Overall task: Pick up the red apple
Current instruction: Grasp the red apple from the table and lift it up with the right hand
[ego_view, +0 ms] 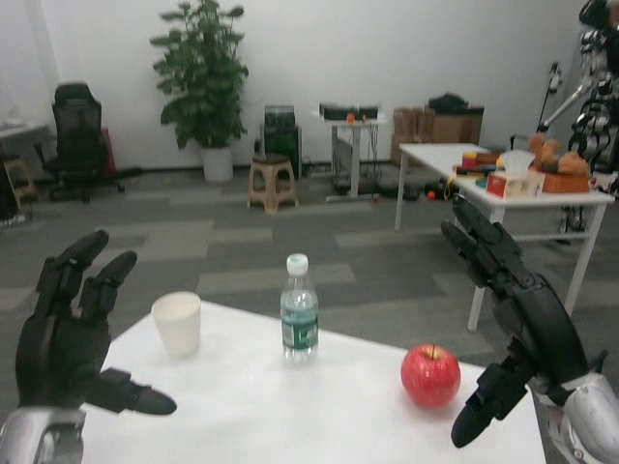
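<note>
Apple (430,375), red and upright, sits untouched on the white surface (251,406) toward its right side, so the pick-up is not yet done: reaching, closing and lifting all remain. Right hand (517,324) hovers just beside it on the right, fingers spread, holding nothing, thumb low near the fruit. Left hand (68,338) waits open, well apart, past the bottle (299,322) and cup (177,324).

glossy red apple (430,375), clear plastic bottle (299,323), matt white table (290,416)
</note>
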